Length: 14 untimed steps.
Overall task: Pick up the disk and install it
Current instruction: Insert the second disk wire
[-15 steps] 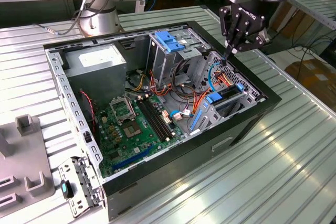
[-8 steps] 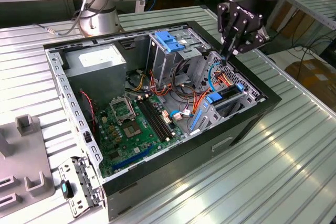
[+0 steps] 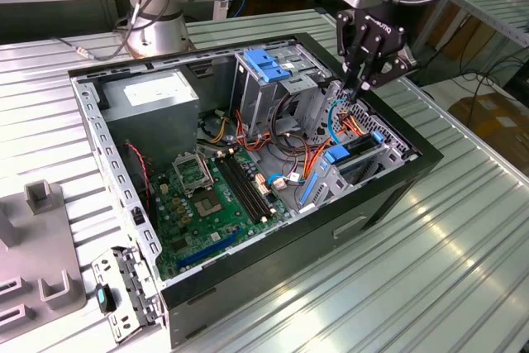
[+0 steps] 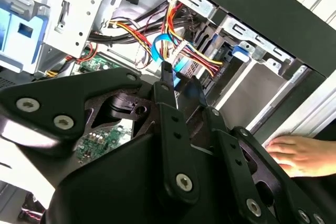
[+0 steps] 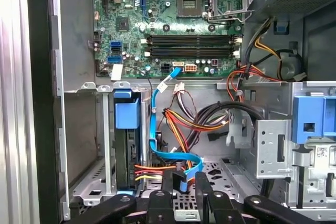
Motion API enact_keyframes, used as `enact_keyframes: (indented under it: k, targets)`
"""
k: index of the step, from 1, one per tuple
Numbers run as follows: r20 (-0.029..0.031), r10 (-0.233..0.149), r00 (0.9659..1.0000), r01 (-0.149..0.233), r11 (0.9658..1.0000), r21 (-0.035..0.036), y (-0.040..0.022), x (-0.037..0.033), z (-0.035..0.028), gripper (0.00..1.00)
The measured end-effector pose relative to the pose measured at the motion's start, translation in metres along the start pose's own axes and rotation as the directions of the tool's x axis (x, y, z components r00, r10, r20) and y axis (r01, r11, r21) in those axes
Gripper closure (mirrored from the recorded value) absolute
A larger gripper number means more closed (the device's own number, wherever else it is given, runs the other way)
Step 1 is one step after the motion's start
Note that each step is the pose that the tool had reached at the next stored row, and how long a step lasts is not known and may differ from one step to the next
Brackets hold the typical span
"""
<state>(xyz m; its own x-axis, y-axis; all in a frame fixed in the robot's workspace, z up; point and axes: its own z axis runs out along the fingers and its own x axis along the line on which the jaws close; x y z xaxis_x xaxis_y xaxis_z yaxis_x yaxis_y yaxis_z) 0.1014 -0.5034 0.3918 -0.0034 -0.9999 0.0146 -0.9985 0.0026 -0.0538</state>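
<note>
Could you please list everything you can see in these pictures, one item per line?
computer case: one, black, open, on the metal table
motherboard: one, green, case floor
power supply: one, grey, case corner
cage plate: one, blue, atop the metal cage
disk: one, dark with blue bracket, in a case bay
cable: one, blue, beside the disk
fixture: one, grey, exterior view's left
person's hand: one, by the case
gripper: one, black, over the cables
</note>
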Motion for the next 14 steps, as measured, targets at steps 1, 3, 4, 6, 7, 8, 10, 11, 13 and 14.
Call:
enact_keyframes:
  k: [1,3,4,6,7,8,10,11,13,14]
  targets:
    - [-0.0043,0.000,1.0000,0.000,1.0000,0.0000,0.0001,-0.0010,0.0015,0.69]
    - [-0.0115,-0.001,0.9999,0.001,1.0000,0.0000,0.0002,-0.0025,0.0042,0.69]
    - [-0.0135,-0.001,0.9999,0.001,1.0000,0.0000,0.0003,-0.0029,0.0053,0.69]
    - [-0.0203,-0.001,0.9998,0.001,1.0000,0.0001,0.0004,-0.0041,0.0087,0.77]
    - [-0.0211,-0.001,0.9998,0.001,1.0000,0.0001,0.0005,-0.0043,0.0096,0.77]
    - [-0.0214,-0.001,0.9998,0.001,1.0000,0.0001,0.0005,-0.0045,0.0100,0.89]
    - [-0.0235,-0.001,0.9997,0.001,1.0000,0.0001,0.0006,-0.0047,0.0107,0.89]
    - [-0.0250,-0.001,0.9997,0.001,1.0000,0.0001,0.0006,-0.0048,0.0110,0.89]
    - [-0.0307,-0.002,0.9995,0.002,1.0000,0.0001,0.0006,-0.0050,0.0117,0.89]
    - [-0.0339,-0.002,0.9994,0.002,1.0000,0.0001,0.0007,-0.0051,0.0123,0.89]
